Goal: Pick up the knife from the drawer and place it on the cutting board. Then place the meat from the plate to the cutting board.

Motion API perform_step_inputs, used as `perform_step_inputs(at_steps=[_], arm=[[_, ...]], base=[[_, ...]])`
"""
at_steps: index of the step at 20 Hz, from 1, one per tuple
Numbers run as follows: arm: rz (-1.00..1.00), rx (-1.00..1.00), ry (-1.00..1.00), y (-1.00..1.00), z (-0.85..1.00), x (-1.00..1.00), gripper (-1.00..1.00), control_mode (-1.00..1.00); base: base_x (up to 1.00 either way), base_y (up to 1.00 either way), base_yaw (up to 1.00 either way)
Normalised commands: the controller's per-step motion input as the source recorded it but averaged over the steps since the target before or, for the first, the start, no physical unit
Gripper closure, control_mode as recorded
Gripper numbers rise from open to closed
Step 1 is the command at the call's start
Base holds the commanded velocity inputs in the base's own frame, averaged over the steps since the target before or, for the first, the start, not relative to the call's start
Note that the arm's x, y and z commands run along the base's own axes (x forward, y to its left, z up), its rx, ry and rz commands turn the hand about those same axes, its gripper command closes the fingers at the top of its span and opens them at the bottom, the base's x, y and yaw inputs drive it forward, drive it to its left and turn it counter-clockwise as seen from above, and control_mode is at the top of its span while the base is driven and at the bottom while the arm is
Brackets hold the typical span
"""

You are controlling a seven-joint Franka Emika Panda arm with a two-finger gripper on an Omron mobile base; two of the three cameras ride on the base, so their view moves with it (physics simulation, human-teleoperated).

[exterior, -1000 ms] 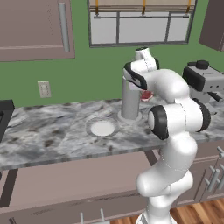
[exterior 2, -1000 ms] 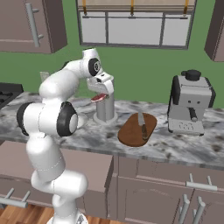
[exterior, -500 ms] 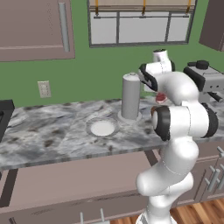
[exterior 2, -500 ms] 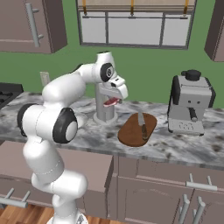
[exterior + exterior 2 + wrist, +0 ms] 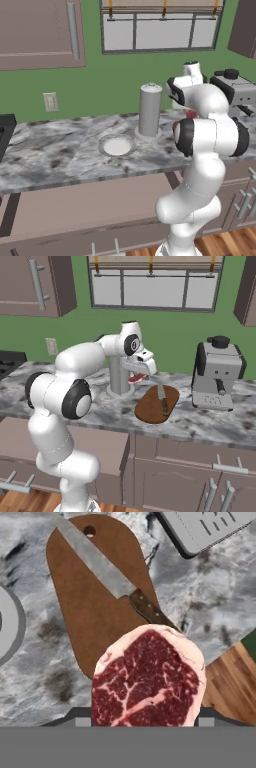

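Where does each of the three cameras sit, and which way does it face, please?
Left base view: behind the arm to its left, facing forward and down over the counter, the plate and the canister; the white arm rises at lower right.
Right base view: behind the arm to its right, facing the cutting board and the coffee machine; the arm rises at lower left.
Hand view: on the hand, looking down along the gripper at the meat, the knife and the board.
Both base views share the canister.

Green wall [image 5: 120, 90] with a window [image 5: 150, 286] — mauve-brown cabinets [image 5: 35, 30], grey marbled countertop [image 5: 210, 423], wood floor [image 5: 235, 245].
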Motion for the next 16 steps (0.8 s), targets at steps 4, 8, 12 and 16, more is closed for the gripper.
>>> perform_step_inputs(at_steps=[4,8,12,16], arm=[[0.05,0.06,0.06,-0.02,-0.45,0.00,1.00,-1.00],[0.05,0.08,0.05,-0.05,-0.44,0.05,1.00,-1.00],[0.06,0.04,0.02,-0.12,-0.37,0.13,1.00,-1.00],[0.05,0.04,0.00,-0.13,-0.37,0.12,1.00,-1.00]], base=[[0.00,0.00,0.00],[0.00,0.00,0.00],[0.00,0.00,0.00],[0.00,0.00,0.00]])
